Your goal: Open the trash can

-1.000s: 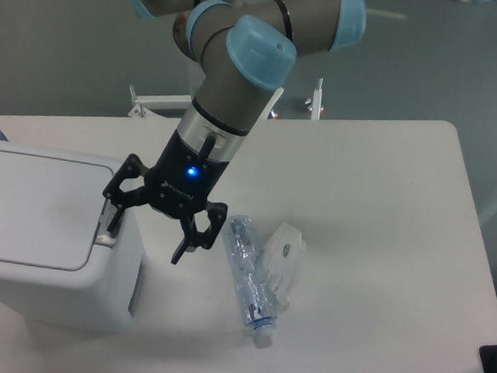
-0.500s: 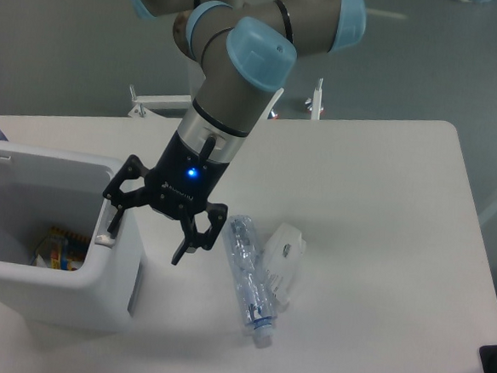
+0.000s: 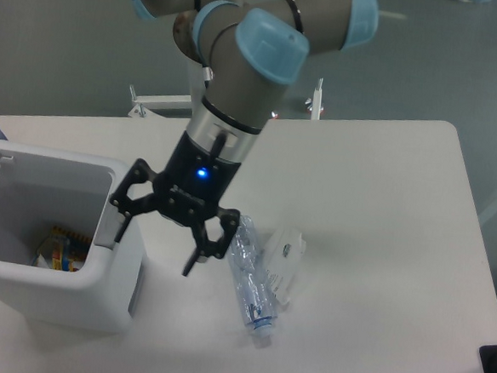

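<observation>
I am judging the large white boxy plastic trash can [image 3: 95, 300], sitting just to the camera-left of my black two-finger gripper [image 3: 155, 240], to be light, stiff and smooth-walled, best worked at the push tab on its near rim rather than gripped by its slick sides; it is already standing open, with colourful packaging showing inside. I am hanging my fingers spread apart and empty, tilting down over the white table [image 3: 372, 246], one fingertip close by the can's rim and the other beside the crushed clear plastic bottle [image 3: 249, 280].

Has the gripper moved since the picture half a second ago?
Yes. The gripper has shifted slightly right and down in the view, away from the trash can rim and nearer the bottle; jaws open.
</observation>
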